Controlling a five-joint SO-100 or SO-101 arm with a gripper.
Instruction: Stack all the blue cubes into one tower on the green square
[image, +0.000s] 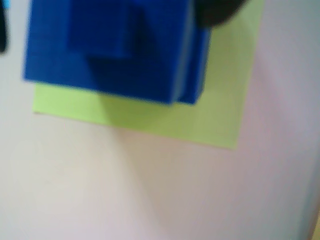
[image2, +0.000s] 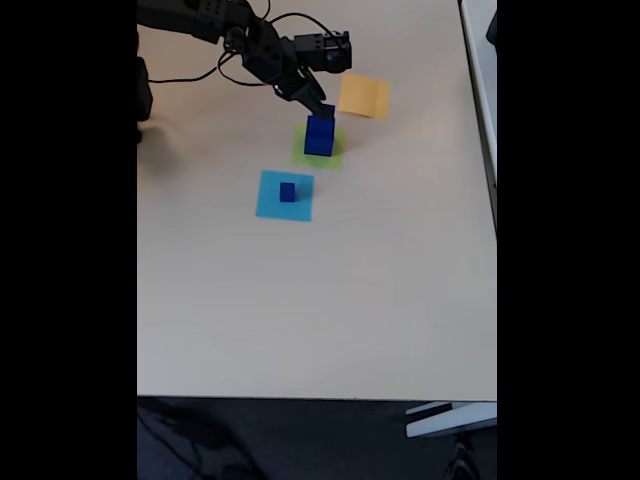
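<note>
In the fixed view, starting from the left, your arm (image2: 215, 25) reaches in from the top left corner across a pale table (image2: 320, 300). Below and left of its tip lies a light-blue paper square (image2: 285, 195) with a small blue cube (image2: 288, 192) sitting on it, well apart from the gripper and not yet collected.

Moving right, the green square (image2: 319, 148) carries a larger blue cube (image2: 319, 136). A second cube appears to sit on top of it, right at the gripper (image2: 322, 108). The wrist view supports this: a smaller blue block (image: 102, 30) rests on the broad blue base (image: 115, 55), which stands over the green paper (image: 210, 110).

The claw is not yet clenched on the upper cube; the tips are blurred and dark.

Furthest right lies an orange-yellow square (image2: 363, 96), bare of cubes.

The larger cube is likely at the bottom for stability, so the small one should come last.
</note>
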